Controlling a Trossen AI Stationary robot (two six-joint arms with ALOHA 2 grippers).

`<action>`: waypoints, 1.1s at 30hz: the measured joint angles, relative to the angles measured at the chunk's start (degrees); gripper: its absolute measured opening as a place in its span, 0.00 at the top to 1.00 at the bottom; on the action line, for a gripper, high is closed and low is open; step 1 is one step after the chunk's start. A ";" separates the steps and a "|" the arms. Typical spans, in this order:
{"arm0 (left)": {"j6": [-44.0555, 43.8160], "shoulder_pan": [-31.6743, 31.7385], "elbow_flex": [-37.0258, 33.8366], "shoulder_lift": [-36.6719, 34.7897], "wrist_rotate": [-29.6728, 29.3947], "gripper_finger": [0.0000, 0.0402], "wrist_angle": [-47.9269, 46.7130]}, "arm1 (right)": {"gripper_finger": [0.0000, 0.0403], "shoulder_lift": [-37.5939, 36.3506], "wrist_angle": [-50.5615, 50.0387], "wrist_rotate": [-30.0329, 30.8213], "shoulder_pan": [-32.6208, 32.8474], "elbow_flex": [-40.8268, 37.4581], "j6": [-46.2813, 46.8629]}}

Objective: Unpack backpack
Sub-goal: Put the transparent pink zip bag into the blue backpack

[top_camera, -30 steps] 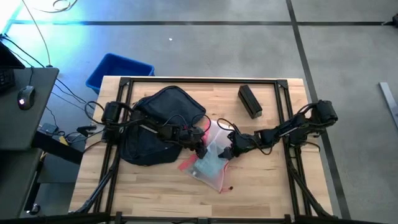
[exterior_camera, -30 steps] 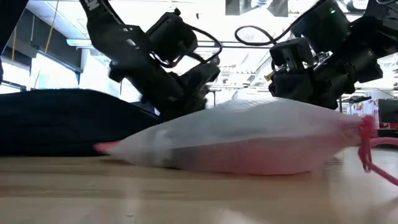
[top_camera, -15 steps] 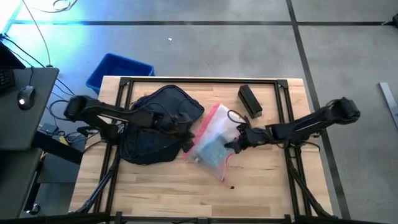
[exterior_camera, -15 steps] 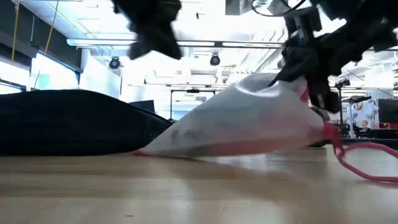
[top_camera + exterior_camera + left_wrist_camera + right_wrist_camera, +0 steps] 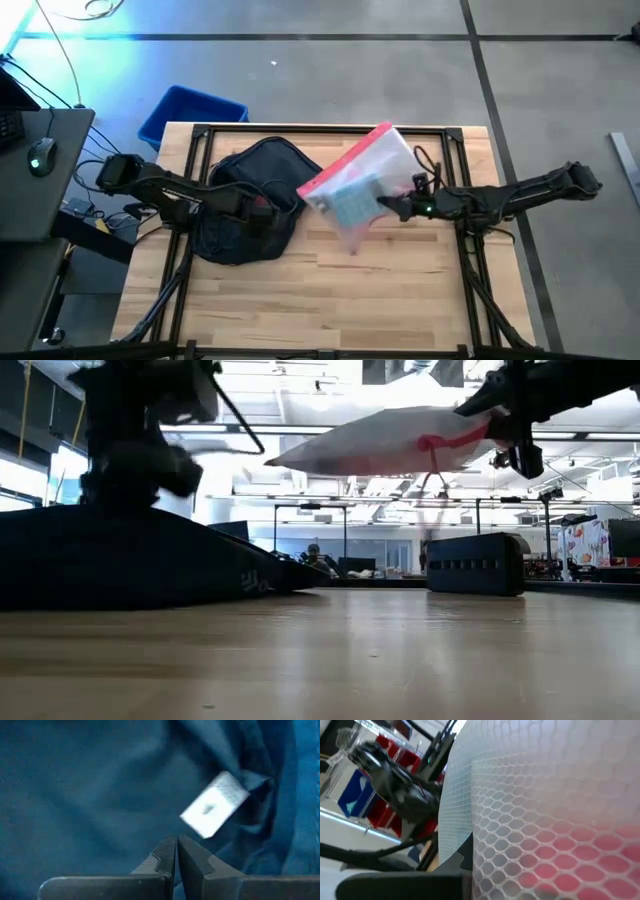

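Right gripper (image 5: 392, 207) sits just right of centre in the high view, its fingers closed on the edge of a translucent mesh pouch (image 5: 358, 187) with a pink-red border. From table height the pouch (image 5: 385, 442) hangs clear of the wooden table (image 5: 400, 285), near the top of the frame, with a pink cord loop (image 5: 440, 445) dangling from its gripped end. In the right wrist view the pouch's honeycomb mesh (image 5: 545, 810) fills most of the frame, white above and red lower down.

Left gripper (image 5: 258, 212) rests over the backpack (image 5: 250, 200) at centre left of the high view; in the left wrist view its fingers (image 5: 165, 862) are pressed together with nothing between them, against dark blue fabric. A small pale rectangular tag (image 5: 214, 805) lies on that fabric just beyond the fingertips.

Lying flat on the left half of the table, the backpack appears as a low dark mound (image 5: 130, 560) at the left of the low view. A black rectangular box (image 5: 476, 563) stands at the far right of the tabletop in that view. A blue bin (image 5: 190, 112) sits on the floor beyond the table's upper left corner in the high view.
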 joint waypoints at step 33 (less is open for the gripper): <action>31.84 6.29 17.03 2.19 -17.01 0.68 7.78 | 0.88 -0.27 -34.17 -10.59 0.42 16.72 8.01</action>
